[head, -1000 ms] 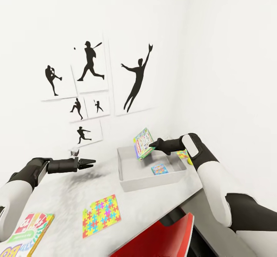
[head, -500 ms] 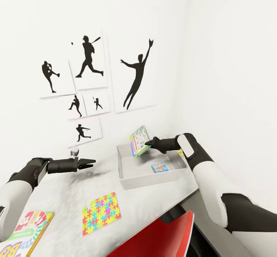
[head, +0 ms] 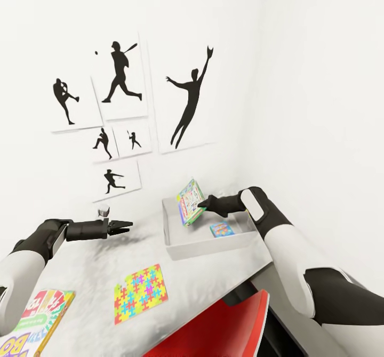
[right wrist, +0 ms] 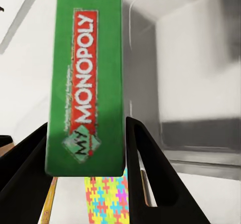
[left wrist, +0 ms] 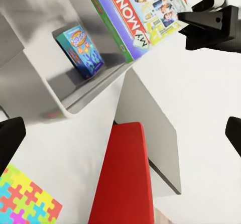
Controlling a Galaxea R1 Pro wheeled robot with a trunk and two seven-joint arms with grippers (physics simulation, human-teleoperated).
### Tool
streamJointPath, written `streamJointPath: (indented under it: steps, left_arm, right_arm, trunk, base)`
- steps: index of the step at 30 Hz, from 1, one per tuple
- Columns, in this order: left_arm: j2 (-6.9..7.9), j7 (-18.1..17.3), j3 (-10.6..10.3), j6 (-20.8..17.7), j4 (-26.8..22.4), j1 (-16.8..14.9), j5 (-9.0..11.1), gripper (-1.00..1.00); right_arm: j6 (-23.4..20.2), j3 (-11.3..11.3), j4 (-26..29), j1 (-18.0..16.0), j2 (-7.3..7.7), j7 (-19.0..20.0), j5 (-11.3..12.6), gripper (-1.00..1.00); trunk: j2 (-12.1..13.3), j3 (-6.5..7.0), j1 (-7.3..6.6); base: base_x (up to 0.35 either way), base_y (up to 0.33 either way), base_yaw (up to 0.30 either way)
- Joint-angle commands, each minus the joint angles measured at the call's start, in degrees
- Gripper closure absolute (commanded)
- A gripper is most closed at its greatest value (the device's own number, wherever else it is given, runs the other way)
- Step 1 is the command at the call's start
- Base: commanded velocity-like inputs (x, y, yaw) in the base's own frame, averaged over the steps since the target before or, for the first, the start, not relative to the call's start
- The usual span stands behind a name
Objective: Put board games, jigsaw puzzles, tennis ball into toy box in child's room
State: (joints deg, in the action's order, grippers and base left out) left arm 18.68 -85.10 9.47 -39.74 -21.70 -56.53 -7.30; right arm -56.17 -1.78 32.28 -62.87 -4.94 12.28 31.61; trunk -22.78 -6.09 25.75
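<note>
From the head view I see my right gripper (head: 201,204) pinching the Monopoly box (head: 190,201) over the toy box (head: 176,248); its wrist view reads the green spine; my left gripper (head: 127,223) hangs spread above the worktop (head: 96,277).

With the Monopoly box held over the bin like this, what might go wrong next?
1. The green Monopoly game box hangs tilted over the light grey plastic toy box; released like this, it may catch the rim and topple out.
2. It could land on the small blue game box already inside and rest propped up.
</note>
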Motion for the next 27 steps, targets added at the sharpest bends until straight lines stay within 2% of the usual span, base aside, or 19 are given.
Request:
streamJointPath:
  steps: [1,16,23,27]
  left_arm:
    - [-0.04,-0.4,0.4,-0.6,0.0,-0.1,-0.6,-1.00]
    - [-0.09,-0.4,0.4,-0.6,0.0,0.0,-0.6,-1.00]
    - [-0.07,-0.4,0.4,-0.6,0.0,-0.1,-0.6,-1.00]
    - [-0.05,-0.4,0.4,-0.6,0.0,-0.1,-0.6,-1.00]
  right_arm:
    - [-0.1,0.0,0.0,-0.1,0.01,0.5,-0.5,1.00]
    - [0.9,-0.1,-0.4,0.0,0.50,1.1,-0.5,1.00]
    - [1.1,-0.1,-0.4,0.0,0.20,1.2,-0.6,1.00]
    - [3.5,-0.1,-0.4,0.0,0.13,1.2,-0.5,1.00]
  trunk:
    - [-0.1,-0.23,0.03]
    - [-0.1,-1.64,0.03]
    - [-0.1,-2.30,0.03]
    - [-0.1,-2.68,0.03]
  base:
    - [0.000,0.000,0.000]
    - [0.000,0.000,0.000]
    - [0.000,0.000,0.000]
    - [0.000,0.000,0.000]
